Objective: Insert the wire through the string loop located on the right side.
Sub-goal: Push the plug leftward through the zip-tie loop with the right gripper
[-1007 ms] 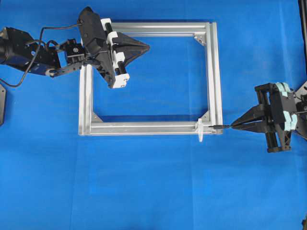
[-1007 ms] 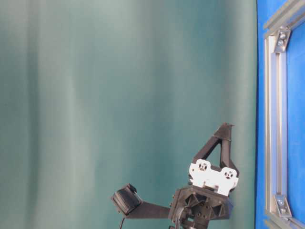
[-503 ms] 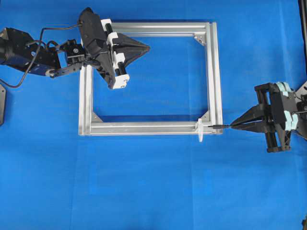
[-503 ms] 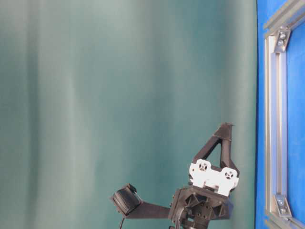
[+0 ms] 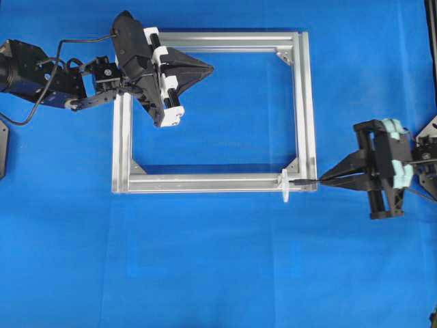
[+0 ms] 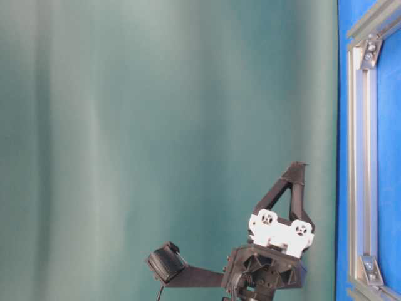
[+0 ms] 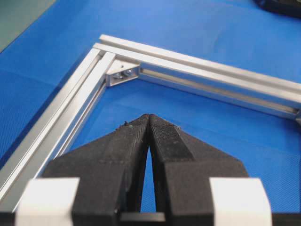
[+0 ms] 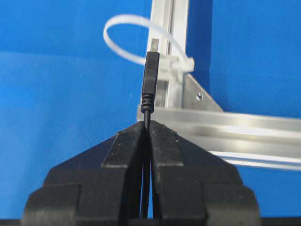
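Observation:
A silver aluminium frame [image 5: 205,182] lies on the blue cloth. The white string loop [image 5: 284,188] stands on its near rail by the right corner; in the right wrist view the string loop [image 8: 127,17] arches left of the frame [image 8: 225,123]. My right gripper [image 5: 321,180] [image 8: 146,123] is shut on the wire just behind its black plug [image 5: 305,182] [image 8: 150,77]. The plug points at the loop, its tip just short of it. Some of the wire behind the plug shows running back between the gripper's fingers. My left gripper [image 5: 210,67] [image 7: 149,116] [image 6: 297,166] hangs shut and empty over the frame's far left corner.
Corner brackets [image 7: 123,74] [image 8: 200,96] sit inside the frame's corners. A dark object [image 5: 2,147] lies at the table's left edge. A green backdrop [image 6: 156,125] fills the table-level view, with the frame [image 6: 360,157] at its right.
My right gripper has moved a little to the left with the wire, bringing the plug tip closer to the string loop. The left arm has not moved.

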{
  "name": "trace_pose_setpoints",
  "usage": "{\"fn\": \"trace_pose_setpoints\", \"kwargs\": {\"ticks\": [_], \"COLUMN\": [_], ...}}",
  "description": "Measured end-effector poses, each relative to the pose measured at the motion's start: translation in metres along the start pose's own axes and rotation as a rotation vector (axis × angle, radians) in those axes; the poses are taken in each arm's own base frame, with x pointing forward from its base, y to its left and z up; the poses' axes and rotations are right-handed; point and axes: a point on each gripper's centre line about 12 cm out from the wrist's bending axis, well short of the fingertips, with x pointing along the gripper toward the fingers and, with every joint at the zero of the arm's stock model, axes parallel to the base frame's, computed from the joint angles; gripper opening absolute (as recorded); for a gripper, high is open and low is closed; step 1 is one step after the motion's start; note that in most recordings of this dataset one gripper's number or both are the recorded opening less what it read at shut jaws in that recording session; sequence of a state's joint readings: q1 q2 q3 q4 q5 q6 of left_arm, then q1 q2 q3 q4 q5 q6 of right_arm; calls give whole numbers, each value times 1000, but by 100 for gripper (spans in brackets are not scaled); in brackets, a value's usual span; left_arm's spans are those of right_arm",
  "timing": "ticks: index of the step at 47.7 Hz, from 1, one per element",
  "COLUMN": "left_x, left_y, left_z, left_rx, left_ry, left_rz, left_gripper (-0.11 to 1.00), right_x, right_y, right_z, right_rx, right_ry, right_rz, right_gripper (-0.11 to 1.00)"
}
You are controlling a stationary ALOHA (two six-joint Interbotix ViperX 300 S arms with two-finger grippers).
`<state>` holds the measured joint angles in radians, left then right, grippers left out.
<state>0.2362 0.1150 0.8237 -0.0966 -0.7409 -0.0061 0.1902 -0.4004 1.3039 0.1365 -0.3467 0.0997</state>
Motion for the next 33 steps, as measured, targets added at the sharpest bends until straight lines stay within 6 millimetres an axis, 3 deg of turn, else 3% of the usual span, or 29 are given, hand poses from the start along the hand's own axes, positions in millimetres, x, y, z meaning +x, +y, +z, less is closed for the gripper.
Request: {"fn": "trace_pose_setpoints", "kwargs": {"ticks": [19,33], "left_x": [0,0], "left_y": [0,-1], "left_z": [0,0], "left_rx": [-1,0], "left_ry": [0,0], "left_rz": [0,-2], "left_gripper": [0,0], "right_x": [43,52], "right_y": [4,3], "right_z": [21,25], "right_rx": [-3,3], "right_ry": [-21,-19], "right_rz": [-11,-20], "right_gripper": [-4,-4]}}
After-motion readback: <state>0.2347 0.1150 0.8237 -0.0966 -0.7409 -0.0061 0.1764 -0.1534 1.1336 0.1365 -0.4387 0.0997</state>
